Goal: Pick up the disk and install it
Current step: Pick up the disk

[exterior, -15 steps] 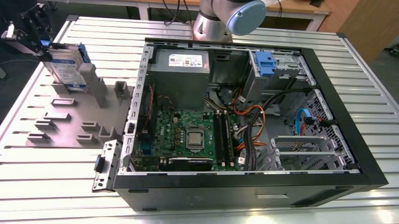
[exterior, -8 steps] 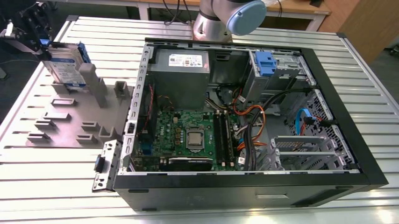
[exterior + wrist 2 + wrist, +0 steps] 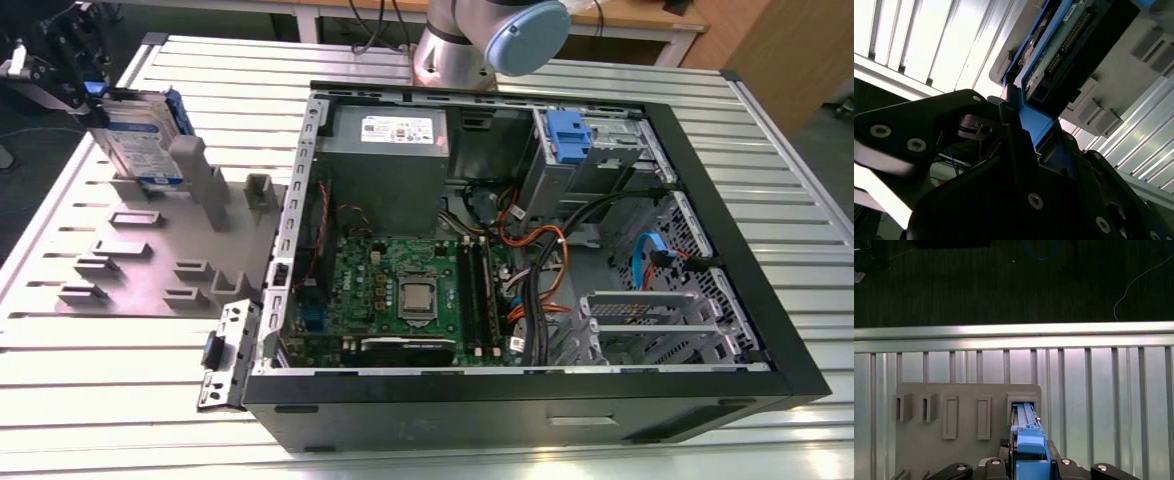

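Finding: the jaws of the gripper [image 3: 83, 85] are clenched on the blue bracket [image 3: 1029, 450] of the disk [image 3: 140, 140]. The disk stands on edge in one slot of the grey fixture [image 3: 147, 270], at the exterior view's left of the table [image 3: 107, 400].

Risks, as judged:
- The hold is on the plastic bracket alone, so it may flex or slip under the drive's weight.
- A tilted pull could bind the disk in its slot and drag the fixture along.
- The cables [image 3: 534, 260] lie close to the drive cage [image 3: 607, 150] and could snag or block entry.

Containers:
- The fixture holds the disk. Its neighbouring slots hold nothing in the first wrist view.
- The open computer case [image 3: 747, 330] holds the motherboard [image 3: 400, 280], the power supply [image 3: 387, 150], the cables, and the cage with its blue handle [image 3: 567, 135].
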